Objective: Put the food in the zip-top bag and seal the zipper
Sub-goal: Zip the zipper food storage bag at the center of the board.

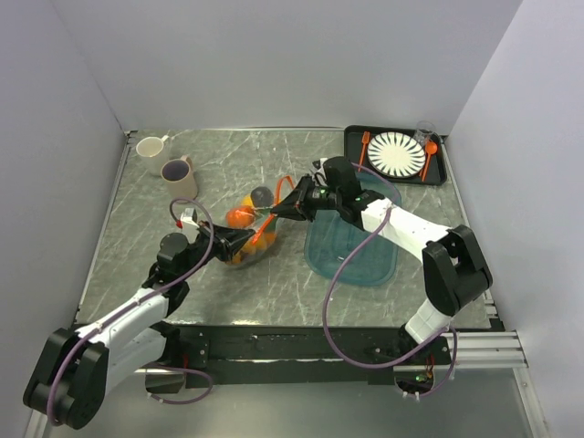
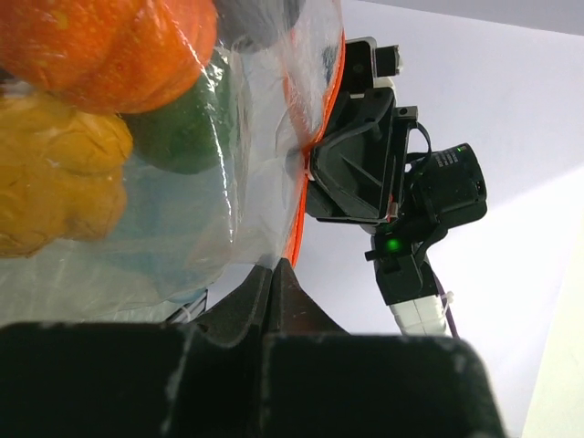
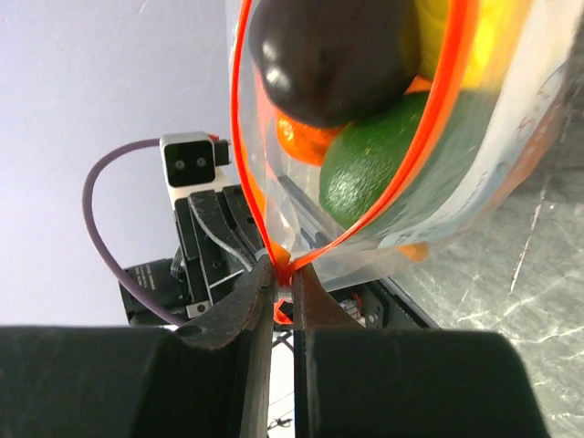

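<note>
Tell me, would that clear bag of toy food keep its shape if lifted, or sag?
Probably sag: the zip-top bag wrinkles and drapes around the food. Its thin film looks slick, so gripping the firmer-looking zipper, as the left gripper and right gripper do, seems safer. The bulging load would likely hang low.

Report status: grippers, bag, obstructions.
Left gripper and right gripper shut on zipper. Food in zip-top bag, mouth unsealed. Teal tray beside, not obstructing.
</note>
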Controlling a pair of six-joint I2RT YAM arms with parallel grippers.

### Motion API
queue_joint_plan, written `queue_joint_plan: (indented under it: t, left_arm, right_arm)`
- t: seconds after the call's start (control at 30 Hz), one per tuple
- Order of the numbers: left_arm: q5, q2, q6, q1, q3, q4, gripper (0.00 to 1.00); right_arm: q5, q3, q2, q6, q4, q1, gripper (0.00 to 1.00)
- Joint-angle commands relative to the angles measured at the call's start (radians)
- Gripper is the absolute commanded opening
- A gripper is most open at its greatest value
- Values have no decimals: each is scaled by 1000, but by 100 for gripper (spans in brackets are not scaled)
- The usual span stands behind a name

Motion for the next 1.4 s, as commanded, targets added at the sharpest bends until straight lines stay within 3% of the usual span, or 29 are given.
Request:
queue_joint_plan:
  t: [0.0,0.83,1.37]
  left_arm:
    - [13,-37,38,25,-16,-64,1]
    - [-27,-247,104,76,10,-303,1]
    - [-29,-283,125,94,27,-341,1]
  right_arm:
    - [74,69,3,-17,76,-87,5]
    - [6,148,97,-51,70,-202,6]
    - [29,217,166,-110,8,-267,6]
